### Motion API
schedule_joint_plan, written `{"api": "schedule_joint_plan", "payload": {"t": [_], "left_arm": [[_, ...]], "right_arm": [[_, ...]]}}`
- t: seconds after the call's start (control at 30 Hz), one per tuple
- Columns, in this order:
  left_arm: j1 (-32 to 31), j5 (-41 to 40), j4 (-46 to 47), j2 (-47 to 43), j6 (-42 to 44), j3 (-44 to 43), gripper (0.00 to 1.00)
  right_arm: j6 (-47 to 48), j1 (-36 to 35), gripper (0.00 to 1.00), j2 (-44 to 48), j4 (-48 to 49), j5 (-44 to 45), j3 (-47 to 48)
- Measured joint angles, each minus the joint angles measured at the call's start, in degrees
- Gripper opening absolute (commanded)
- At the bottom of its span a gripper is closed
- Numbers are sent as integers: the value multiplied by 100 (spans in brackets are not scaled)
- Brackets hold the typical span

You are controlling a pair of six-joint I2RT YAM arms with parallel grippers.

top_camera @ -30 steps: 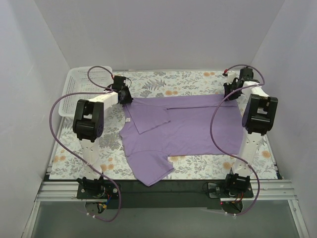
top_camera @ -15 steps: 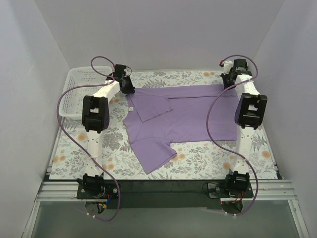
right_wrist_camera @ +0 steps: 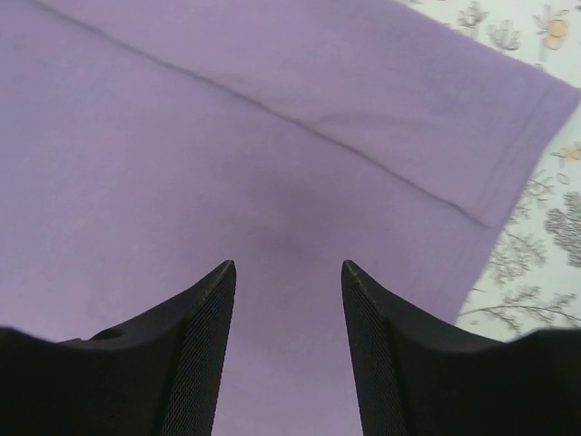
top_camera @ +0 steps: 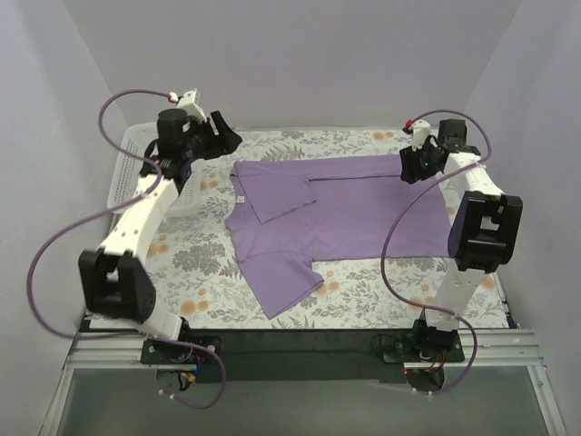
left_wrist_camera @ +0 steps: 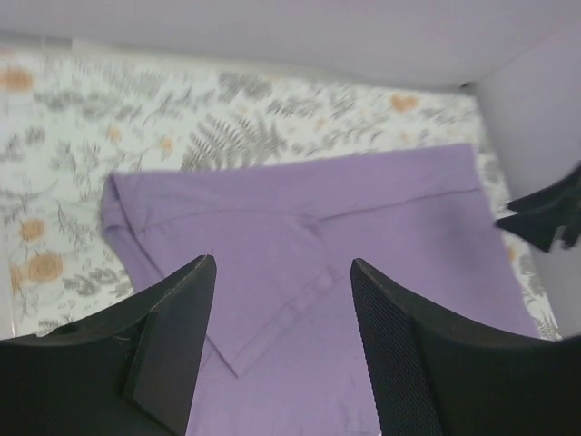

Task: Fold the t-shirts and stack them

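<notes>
— Where is the t-shirt (top_camera: 354,213) lying?
— Along the table's (top_camera: 381,304) far edge, partly folded. I'm holding left gripper (left_wrist_camera: 281,265) and right gripper (right_wrist_camera: 288,266) half-open, empty, by its far corners.

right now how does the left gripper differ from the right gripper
Height: the left gripper hangs high, well clear of the shirt; the right gripper sits low, close over the fabric.
Place: the left gripper is by the shirt's far left corner, on the side of the basket; the right gripper is over the shirt's far right corner.
Shared: both stand open and hold nothing.
</notes>
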State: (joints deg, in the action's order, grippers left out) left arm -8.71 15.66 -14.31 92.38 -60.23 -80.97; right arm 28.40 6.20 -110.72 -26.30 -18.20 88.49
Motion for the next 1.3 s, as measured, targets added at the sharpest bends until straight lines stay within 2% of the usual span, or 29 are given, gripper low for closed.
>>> {"api": "schedule_joint_plan", "payload": {"t": [0.1,0.13,0.2,0.3,0.37,0.53,0.63,0.77,0.9,1.1,1.3], "left_arm": [[-9,31,457,-1526,157,1025,69],[-9,26,522,-2011,208,1414,85],[-4,2,590,-2817,313,2225,98],[-2,-20,498,-4009,251,3528,98],[-2,52,221,-4478,85,4009,94],[-4,573,-492,-4688,-804,4430,84],[-35,942,-914,-4763,-1342,4708,82],[-334,1182,-1576,-4979,-1797,4927,79],[-1196,1156,-1932,-5209,-2284,5215,78],[-2328,704,-2197,-5534,-3158,5482,75],[-3309,-129,-2017,-5021,-4116,5635,70]], "right_arm": [[98,-59,59,409,186,-293,-730],[151,-72,59,535,264,-374,-1032],[317,-105,59,949,431,-538,-1847],[623,-122,61,1987,498,-708,-3154],[868,-105,63,3005,481,-850,-3856],[1652,17,76,5766,767,-1582,-5066],[1987,33,82,6664,680,-2011,-5598],[2203,120,82,6529,92,-2267,-5718],[2109,199,83,5969,-105,-2437,-5545],[1985,251,83,5735,-188,-2483,-5473],[1939,330,83,5604,-225,-2487,-5473]]}}
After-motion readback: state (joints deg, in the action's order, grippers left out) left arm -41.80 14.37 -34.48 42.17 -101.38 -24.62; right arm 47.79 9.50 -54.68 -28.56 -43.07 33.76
